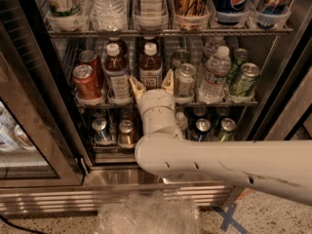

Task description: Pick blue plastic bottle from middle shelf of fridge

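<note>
The blue plastic bottle [150, 66], with dark brown drink, white cap and white label, stands on the middle shelf [217, 103] of the fridge [122, 178]. Its twin with a paler label [117, 74] stands just left of it. My gripper [152, 85] is at the shelf's front edge, open, with one finger on each side of the bottle's lower part. My white arm [219, 162] crosses the lower right and hides part of the bottom shelf.
Red cans [87, 81] stand left, a silver can [185, 80], a ribbed water bottle [214, 74] and green cans [243, 79] right. Big cups and bottles fill the rack above, small cans [126, 133] the rack below. The glass door [29, 130] stands open left. A plastic bag [146, 213] lies on the floor.
</note>
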